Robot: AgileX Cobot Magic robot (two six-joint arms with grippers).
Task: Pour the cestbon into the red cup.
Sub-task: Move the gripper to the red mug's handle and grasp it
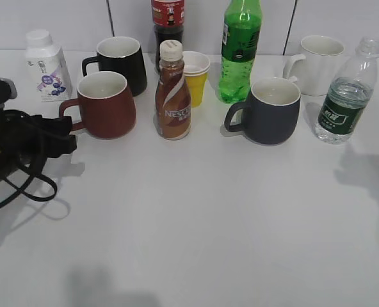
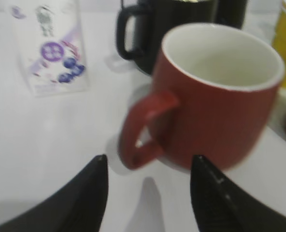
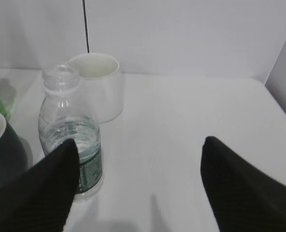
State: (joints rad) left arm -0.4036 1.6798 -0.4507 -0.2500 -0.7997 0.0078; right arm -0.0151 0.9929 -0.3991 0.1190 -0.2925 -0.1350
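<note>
"NESCAFE" on brown coffee btl (image 1: 173, 96); other labels (cestbon (image 1: 345, 91), milk carton (image 1: 46, 66)) unreadable.

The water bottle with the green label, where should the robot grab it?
Probably around the cestbon body at its dark green label, coming from the front. It stands upright and uncapped with the white mug close behind, and the right tool is open beside it.

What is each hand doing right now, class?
Left hand: open, empty, at the red cup's handle.
Right hand: open, empty, beside the cestbon.
</note>
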